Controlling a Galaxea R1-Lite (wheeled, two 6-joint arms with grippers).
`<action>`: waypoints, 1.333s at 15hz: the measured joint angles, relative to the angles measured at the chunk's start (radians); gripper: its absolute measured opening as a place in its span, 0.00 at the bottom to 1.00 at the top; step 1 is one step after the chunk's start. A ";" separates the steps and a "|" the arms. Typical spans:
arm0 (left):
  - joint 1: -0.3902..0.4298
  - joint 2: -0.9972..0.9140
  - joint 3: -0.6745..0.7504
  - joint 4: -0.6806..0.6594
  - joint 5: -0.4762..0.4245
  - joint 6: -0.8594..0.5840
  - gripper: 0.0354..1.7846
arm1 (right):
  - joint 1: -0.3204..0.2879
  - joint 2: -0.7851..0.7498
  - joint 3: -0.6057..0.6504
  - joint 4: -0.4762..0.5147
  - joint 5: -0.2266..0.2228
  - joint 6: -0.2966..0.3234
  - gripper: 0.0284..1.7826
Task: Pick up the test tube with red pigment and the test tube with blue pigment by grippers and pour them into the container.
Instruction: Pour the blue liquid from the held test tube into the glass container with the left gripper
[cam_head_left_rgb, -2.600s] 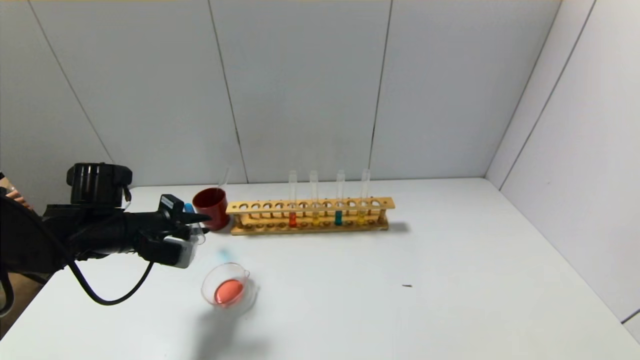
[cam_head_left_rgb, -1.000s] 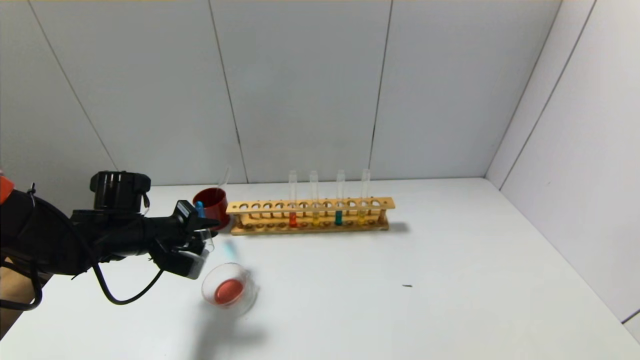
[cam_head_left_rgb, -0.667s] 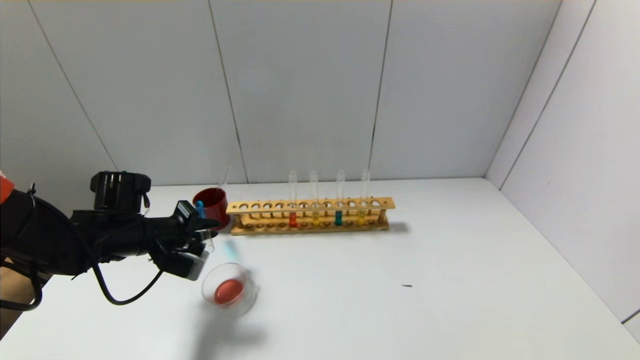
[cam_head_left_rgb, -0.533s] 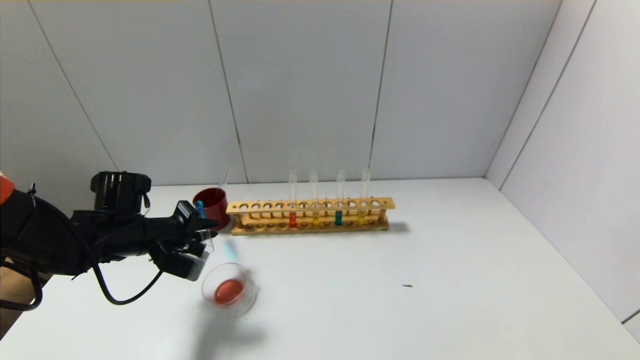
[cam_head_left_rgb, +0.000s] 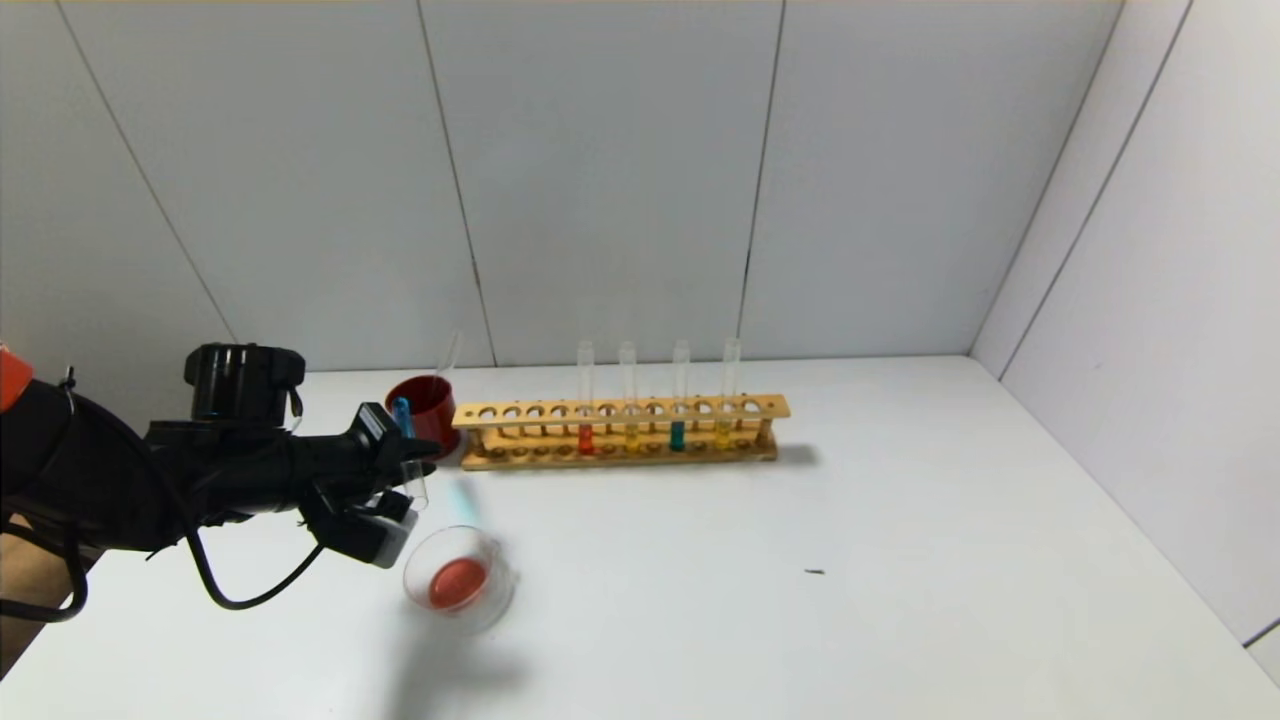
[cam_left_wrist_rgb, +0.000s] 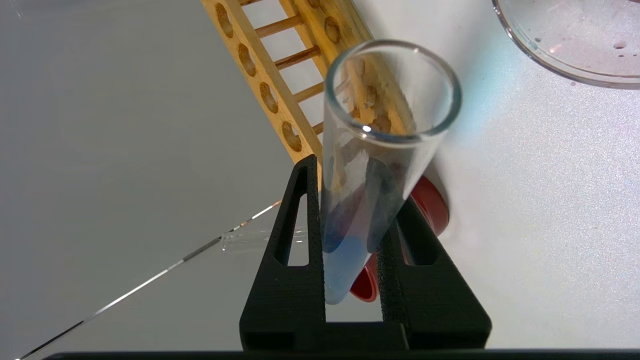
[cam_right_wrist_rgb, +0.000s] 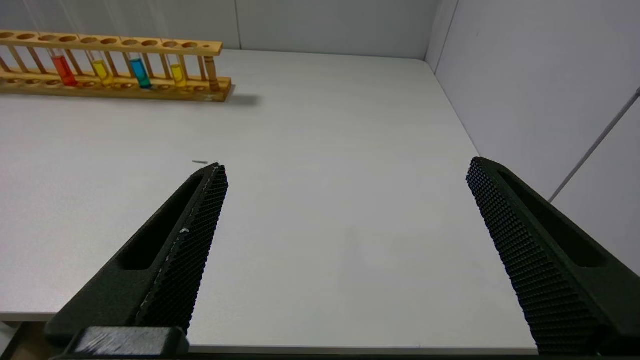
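My left gripper (cam_head_left_rgb: 405, 468) is shut on the test tube with blue pigment (cam_head_left_rgb: 408, 455). The tube is tipped with its blue end to the back and its open mouth to the front, just left of and above the container (cam_head_left_rgb: 459, 578). The container is a low glass beaker holding red liquid. In the left wrist view the tube (cam_left_wrist_rgb: 385, 150) sits between the fingers (cam_left_wrist_rgb: 300, 225), blue liquid still at its closed end. A test tube with red pigment (cam_head_left_rgb: 585, 438) and a teal-blue tube (cam_head_left_rgb: 677, 435) stand in the wooden rack (cam_head_left_rgb: 620, 410). My right gripper (cam_right_wrist_rgb: 345, 165) is open and empty over the table's near right part.
A dark red cup (cam_head_left_rgb: 427, 405) with an empty glass tube (cam_head_left_rgb: 450, 355) stands at the rack's left end, just behind my left gripper. Two yellow tubes (cam_head_left_rgb: 631, 438) also stand in the rack. A small dark speck (cam_head_left_rgb: 814, 572) lies mid-table. Walls close the back and right.
My left gripper has come down a little with the blue tube. In the last half second the tube tipped a little further, its mouth lower.
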 joint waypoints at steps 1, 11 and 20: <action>-0.001 0.000 0.000 0.000 0.006 0.018 0.17 | 0.000 0.000 0.000 0.000 0.000 0.000 0.98; -0.021 0.008 -0.001 0.002 0.055 0.069 0.17 | 0.000 0.000 0.000 0.000 0.000 0.000 0.98; -0.031 0.012 0.000 0.001 0.058 0.070 0.17 | 0.000 0.000 0.000 0.000 0.000 0.000 0.98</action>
